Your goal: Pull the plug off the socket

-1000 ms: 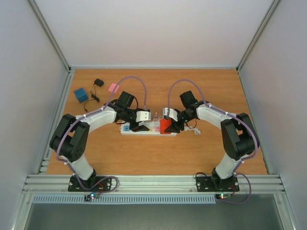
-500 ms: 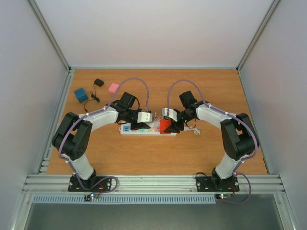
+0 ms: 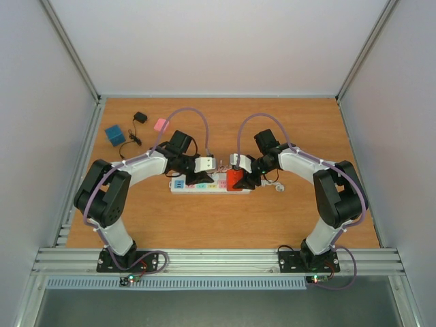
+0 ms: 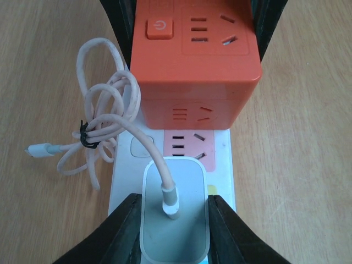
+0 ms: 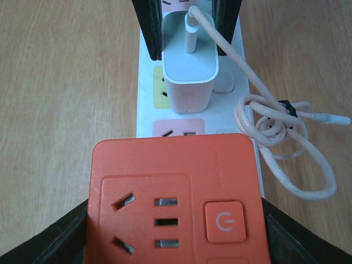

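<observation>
The socket (image 3: 178, 184) is a long white strip with pastel outlets, lying mid-table. A white charger plug (image 4: 187, 231) sits in it, with a pale cable running from its top to a tied coil (image 4: 104, 115) beside the strip. My left gripper (image 4: 174, 220) is shut on this plug, one black finger pressed to each side. An orange cube adapter (image 5: 176, 192) also stands on the strip (image 5: 146, 104), and my right gripper (image 5: 176, 234) is shut on its sides. From the right wrist, the plug (image 5: 188, 66) shows beyond the cube, between the left fingers (image 5: 147, 27).
A blue box (image 3: 114, 134), a small black adapter (image 3: 140, 117) with its thin cord and a pink block (image 3: 161, 125) lie at the back left. Enclosure walls ring the wooden table (image 3: 286, 218). The two arms meet over the strip.
My left gripper has closed from open onto the white plug. The right gripper has kept its hold on the orange cube and has not moved.
</observation>
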Motion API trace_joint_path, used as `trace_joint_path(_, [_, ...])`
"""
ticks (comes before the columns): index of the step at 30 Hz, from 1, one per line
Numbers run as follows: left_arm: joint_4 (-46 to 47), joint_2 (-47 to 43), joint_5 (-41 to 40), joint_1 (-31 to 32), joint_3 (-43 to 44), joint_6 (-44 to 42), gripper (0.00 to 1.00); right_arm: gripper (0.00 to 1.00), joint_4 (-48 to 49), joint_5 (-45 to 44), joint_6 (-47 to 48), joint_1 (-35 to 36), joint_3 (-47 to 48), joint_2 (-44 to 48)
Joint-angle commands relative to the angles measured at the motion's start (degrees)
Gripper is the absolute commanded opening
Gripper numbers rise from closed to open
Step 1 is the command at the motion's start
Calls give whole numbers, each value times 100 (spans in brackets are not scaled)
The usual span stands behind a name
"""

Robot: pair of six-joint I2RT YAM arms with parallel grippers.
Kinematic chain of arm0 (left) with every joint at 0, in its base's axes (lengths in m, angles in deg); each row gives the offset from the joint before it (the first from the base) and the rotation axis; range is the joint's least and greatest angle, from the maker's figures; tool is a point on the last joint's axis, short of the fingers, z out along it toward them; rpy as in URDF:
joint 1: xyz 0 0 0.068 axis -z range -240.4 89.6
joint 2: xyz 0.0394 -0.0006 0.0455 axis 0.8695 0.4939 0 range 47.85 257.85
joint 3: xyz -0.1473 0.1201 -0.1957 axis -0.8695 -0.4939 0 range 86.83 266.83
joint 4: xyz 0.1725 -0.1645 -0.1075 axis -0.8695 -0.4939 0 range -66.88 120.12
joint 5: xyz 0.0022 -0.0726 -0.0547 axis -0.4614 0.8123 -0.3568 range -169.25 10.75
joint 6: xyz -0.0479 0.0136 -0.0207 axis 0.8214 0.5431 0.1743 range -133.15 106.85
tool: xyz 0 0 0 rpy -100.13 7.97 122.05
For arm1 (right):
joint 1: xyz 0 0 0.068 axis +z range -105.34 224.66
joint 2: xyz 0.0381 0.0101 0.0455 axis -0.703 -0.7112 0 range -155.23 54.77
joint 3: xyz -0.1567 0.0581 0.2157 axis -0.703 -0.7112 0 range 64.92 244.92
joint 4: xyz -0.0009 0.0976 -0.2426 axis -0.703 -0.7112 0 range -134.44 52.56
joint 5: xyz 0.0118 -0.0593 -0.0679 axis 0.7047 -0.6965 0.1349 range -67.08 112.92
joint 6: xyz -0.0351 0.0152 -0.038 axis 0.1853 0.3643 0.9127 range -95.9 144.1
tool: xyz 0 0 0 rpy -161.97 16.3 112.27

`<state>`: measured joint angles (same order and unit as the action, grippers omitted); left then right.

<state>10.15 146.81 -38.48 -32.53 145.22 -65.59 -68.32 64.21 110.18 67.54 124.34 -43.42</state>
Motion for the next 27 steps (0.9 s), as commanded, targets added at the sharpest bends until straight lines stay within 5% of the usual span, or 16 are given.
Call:
trace_joint_path(1, [291,-178,934,51,291,218,19,36,-24,-191,24,95,-44,-158])
trace_joint_path(15, [255,-572,643,60,11,-365,18,35,2,-262,-145,69,34,-227])
trace_joint_path(27, [-1,-821,704,-462,235,585,18,36,-22,-264,-129,66,44,-200])
